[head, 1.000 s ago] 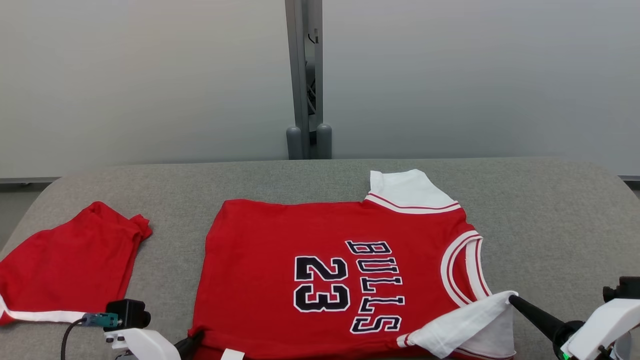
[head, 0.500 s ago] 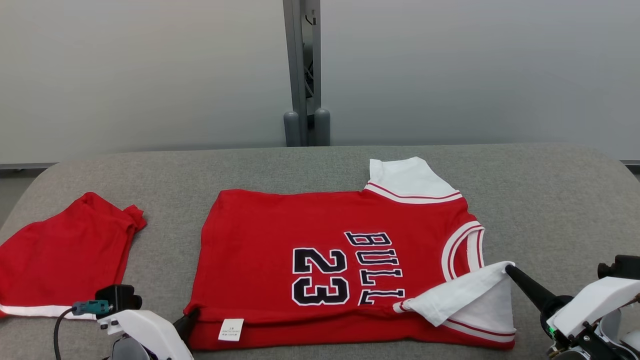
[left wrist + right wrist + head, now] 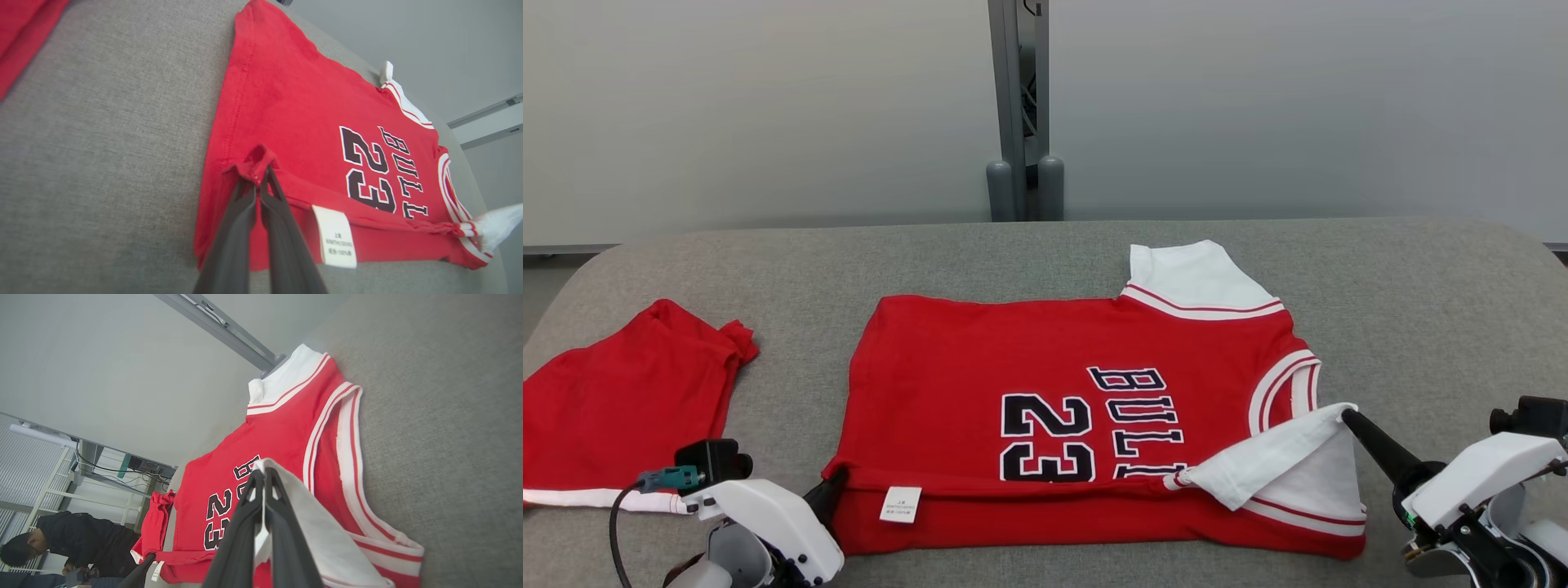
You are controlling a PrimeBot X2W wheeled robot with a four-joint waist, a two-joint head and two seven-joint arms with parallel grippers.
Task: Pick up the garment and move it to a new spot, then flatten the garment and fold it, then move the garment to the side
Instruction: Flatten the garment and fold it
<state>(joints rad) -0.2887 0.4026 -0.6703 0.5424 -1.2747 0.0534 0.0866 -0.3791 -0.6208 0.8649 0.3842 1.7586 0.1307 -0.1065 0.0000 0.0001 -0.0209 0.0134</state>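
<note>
Near long edge of the jersey has come further over its front than a second ago, and the fold now hides the end of BULLS and the foot of the 23. Part of the frame shift is the head camera moving.

Left gripper has its fingers pressed together, pinching the folded hem corner, with the label just beside it. Right gripper pinches the tip of the white sleeve, which is lifted off the cloth.

You've got the jersey on the grey table, on the near side of the post and reaching further to the post's right than to its left. Its long axis runs left-right, hem end left, collar end right. The far long edge lies flat and straight.

For room to move, there's a bare strip between the jersey and the table's far edge below the post, and a wide bare area right of the post past the collar end. Red shorts lie well left of the post, apart from the hem end.
</note>
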